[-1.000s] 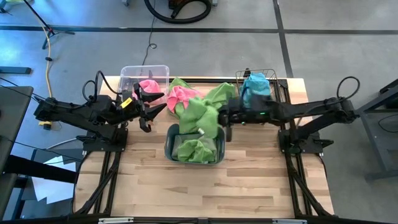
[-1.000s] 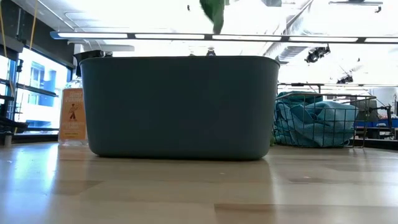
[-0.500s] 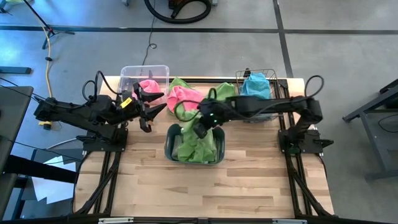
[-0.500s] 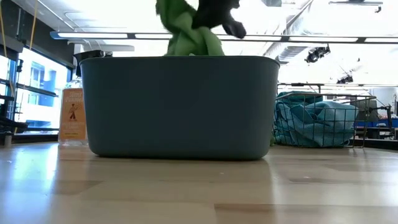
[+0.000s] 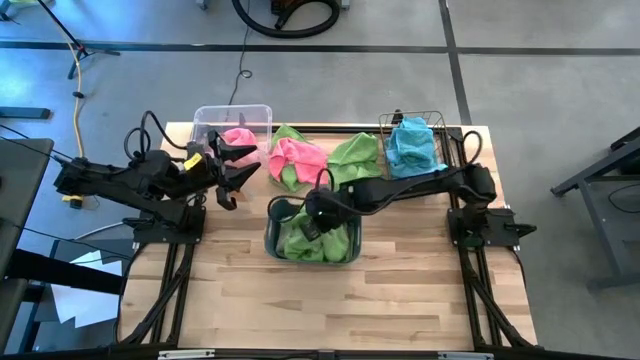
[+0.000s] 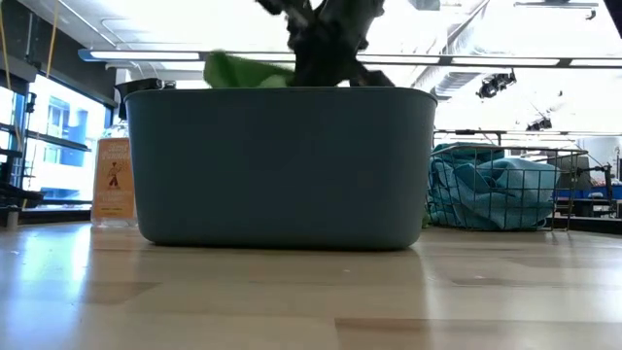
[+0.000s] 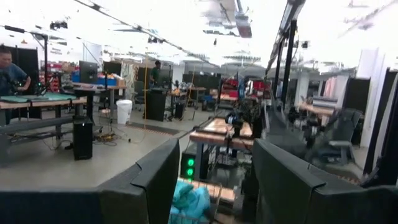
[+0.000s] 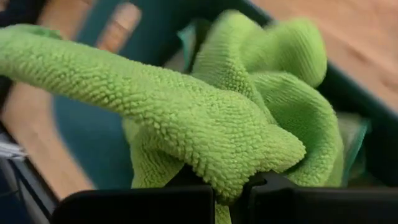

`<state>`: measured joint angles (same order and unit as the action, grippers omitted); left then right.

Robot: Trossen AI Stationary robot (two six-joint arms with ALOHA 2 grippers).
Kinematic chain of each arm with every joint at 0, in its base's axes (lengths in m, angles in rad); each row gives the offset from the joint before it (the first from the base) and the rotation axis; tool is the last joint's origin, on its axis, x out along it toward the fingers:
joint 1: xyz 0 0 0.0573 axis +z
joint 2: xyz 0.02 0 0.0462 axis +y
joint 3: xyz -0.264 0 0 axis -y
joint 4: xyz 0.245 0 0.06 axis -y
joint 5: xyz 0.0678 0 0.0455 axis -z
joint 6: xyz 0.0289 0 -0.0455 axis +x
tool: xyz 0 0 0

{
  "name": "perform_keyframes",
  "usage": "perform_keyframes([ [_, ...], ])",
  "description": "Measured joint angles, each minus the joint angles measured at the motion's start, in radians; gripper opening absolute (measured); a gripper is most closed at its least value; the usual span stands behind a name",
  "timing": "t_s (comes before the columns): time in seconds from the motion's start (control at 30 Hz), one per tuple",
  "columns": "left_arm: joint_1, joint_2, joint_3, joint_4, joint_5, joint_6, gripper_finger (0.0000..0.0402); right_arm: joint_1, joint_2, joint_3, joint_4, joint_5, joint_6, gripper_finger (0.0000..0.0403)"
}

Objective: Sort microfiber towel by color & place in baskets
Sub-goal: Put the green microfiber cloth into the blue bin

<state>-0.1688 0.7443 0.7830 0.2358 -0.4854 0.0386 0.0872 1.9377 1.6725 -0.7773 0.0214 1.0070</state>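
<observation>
We are well into the sorting, by our reading, but not finished. The right end effector (image 5: 312, 222) is down inside the grey-blue tub (image 5: 271, 243) at the middle of the worktop (image 5: 400, 300), its fingers together and clamped on a green towel (image 8: 205, 137); the right wrist view shows the cloth bunched over the pinched fingers with the tub's wall just behind. Green cloth already fills much of that tub, and in the low view a fold of it rises above the rim beside the arm.

The wire basket (image 5: 432, 122) at the far right corner holds blue towels (image 5: 411, 146), and the clear bin (image 5: 205, 117) at the far left has a pink towel (image 5: 238, 137) in it. So each container has its colour started.

What is left lies in the loose pile at the back of the worktop between the bin and the wire basket: a pink towel (image 5: 297, 158) with green edges showing around it, and another green towel (image 5: 355, 153) just beside it. We judge that at least these still need to go in, and the towel in hand has yet to be released.

The left end effector (image 5: 226, 172) waits near the clear bin with its fingers apart and nothing between them.
</observation>
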Motion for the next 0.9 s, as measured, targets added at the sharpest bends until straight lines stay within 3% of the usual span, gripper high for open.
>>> perform_keyframes([
  [0.6,0.0,-0.044,0.0,-0.004,0.0,0.045,0.0193,0.003,0.237,0.001,0.079,-0.072,0.233,0.0002],
  [0.73,0.0,-0.045,0.0,-0.004,0.0,0.044,0.0193,0.003,0.276,0.005,0.121,-0.108,0.302,0.0017],
  [0.9,0.0,-0.045,0.0,-0.006,0.0,0.044,0.0193,0.003,0.286,0.004,0.127,-0.093,0.275,0.0046],
])
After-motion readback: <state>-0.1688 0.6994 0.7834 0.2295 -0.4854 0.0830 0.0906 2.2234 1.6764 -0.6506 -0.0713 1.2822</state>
